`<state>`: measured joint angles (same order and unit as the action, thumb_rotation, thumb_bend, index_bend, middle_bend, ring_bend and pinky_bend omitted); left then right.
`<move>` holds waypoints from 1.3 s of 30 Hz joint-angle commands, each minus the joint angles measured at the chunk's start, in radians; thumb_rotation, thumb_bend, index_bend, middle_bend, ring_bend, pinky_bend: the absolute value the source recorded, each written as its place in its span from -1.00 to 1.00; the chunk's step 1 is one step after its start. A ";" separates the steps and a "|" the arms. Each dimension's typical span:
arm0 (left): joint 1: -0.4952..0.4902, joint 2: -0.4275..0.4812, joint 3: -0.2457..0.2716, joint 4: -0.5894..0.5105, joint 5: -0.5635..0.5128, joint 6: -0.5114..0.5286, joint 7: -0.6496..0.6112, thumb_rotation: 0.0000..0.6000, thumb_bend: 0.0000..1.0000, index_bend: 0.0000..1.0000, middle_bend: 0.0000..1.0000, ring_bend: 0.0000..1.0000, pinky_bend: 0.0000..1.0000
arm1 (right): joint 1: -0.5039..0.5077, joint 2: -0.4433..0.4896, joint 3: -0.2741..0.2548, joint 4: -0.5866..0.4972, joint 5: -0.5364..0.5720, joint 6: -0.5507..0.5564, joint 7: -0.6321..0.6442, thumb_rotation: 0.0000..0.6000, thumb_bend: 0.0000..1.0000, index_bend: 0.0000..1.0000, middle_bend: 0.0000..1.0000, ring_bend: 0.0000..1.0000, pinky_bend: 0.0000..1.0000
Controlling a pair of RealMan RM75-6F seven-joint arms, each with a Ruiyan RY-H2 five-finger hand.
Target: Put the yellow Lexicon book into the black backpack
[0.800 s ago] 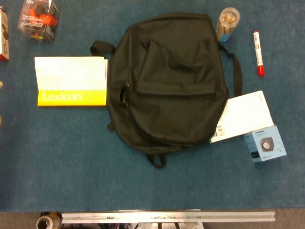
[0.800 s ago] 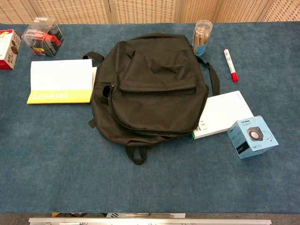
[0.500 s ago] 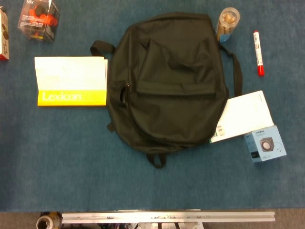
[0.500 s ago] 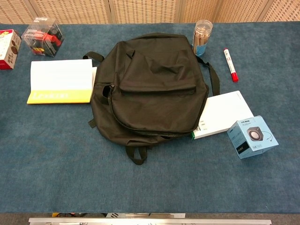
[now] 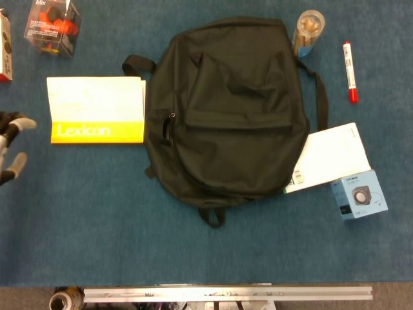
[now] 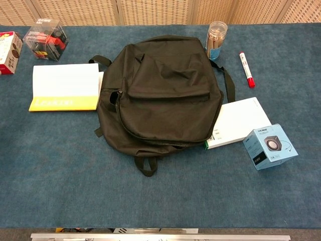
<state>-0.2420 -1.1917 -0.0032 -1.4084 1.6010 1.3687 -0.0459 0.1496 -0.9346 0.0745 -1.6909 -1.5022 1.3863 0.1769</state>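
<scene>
Lexicon book (image 5: 97, 110): beside black backpack (image 5: 229, 110), untouched.
Left hand (image 5: 11, 145): our fingers spread, empty, nearing the book.
Next: we must grasp it.

Black backpack (image 5: 229, 106), yellow-and-white Lexicon book (image 5: 97, 110), blue table cloth (image 5: 97, 226), red marker (image 5: 349, 62).

The left hand (image 5: 11, 147) has entered the head view at the left edge, where earlier only its fingertips showed. Its fingers (image 5: 23, 123) are spread apart, holding nothing; they lie just left of the yellow Lexicon book (image 5: 97, 110) without touching it, one finger level with the book's yellow band and another below the book's lower edge. The chest view does not show the hand.
</scene>
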 commanded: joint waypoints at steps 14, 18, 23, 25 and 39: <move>-0.195 -0.109 -0.027 0.032 -0.142 -0.370 0.180 1.00 -0.48 -0.68 -0.58 -0.59 -0.36 | -0.008 -0.001 -0.007 0.006 0.001 0.003 0.006 1.00 -0.49 -0.02 -0.08 -0.33 -0.17; -0.217 -0.148 -0.037 0.059 -0.181 -0.405 0.220 1.00 -0.51 -0.72 -0.63 -0.59 -0.36 | -0.011 -0.003 -0.009 0.006 0.002 0.006 0.005 1.00 -0.49 -0.02 -0.08 -0.33 -0.17; -0.247 -0.159 -0.041 0.064 -0.256 -0.483 0.289 1.00 -0.56 -0.80 -0.70 -0.63 -0.39 | -0.015 -0.005 -0.011 0.009 0.005 0.007 0.006 1.00 -0.49 -0.02 -0.08 -0.33 -0.17; -0.255 -0.162 -0.042 0.068 -0.279 -0.501 0.306 1.00 -0.56 -0.81 -0.72 -0.63 -0.41 | -0.016 -0.006 -0.012 0.011 0.007 0.007 0.007 1.00 -0.49 -0.02 -0.08 -0.33 -0.17; -0.288 -0.223 -0.048 0.141 -0.357 -0.526 0.349 1.00 -0.56 -0.77 -0.70 -0.64 -0.42 | -0.031 -0.013 -0.019 0.034 0.013 0.013 0.026 1.00 -0.49 -0.02 -0.07 -0.33 -0.17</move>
<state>-0.5290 -1.4103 -0.0500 -1.2718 1.2454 0.8398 0.3055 0.1188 -0.9472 0.0553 -1.6569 -1.4893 1.3989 0.2030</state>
